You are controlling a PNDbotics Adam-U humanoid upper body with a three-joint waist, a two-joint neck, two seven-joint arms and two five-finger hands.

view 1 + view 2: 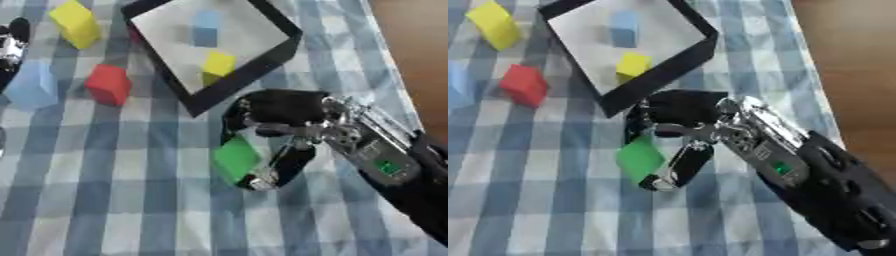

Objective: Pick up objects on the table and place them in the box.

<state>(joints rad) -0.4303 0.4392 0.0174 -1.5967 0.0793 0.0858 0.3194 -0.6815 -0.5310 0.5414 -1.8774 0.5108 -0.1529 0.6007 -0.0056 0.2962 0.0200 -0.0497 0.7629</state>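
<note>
Right hand (289, 125) reaches in from the lower right, palm turned sideways over the checked cloth (131, 200). Its fingers curl down on the far side of a green block (234, 159) and the thumb (284, 167) closes in from the near side, so the hand is clamped on the block. Whether the block rests on the cloth or is just clear of it, I cannot tell.

Just beyond the hand sits the box (262, 55), black-walled with a pale floor, its near corner close to the knuckles. Inside it: a small yellow block (217, 65) near the front wall and a light blue block (206, 27) further back.

Left of the box, on the cloth: a red block (108, 84), a pale blue block (33, 86) beside it, and a bigger yellow block (75, 22) further back.

Left hand (12, 45) shows only partly at the left edge of the left eye view; state of its fingers cannot be told.

Bare wooden table (850, 60) shows past the cloth's right edge.
</note>
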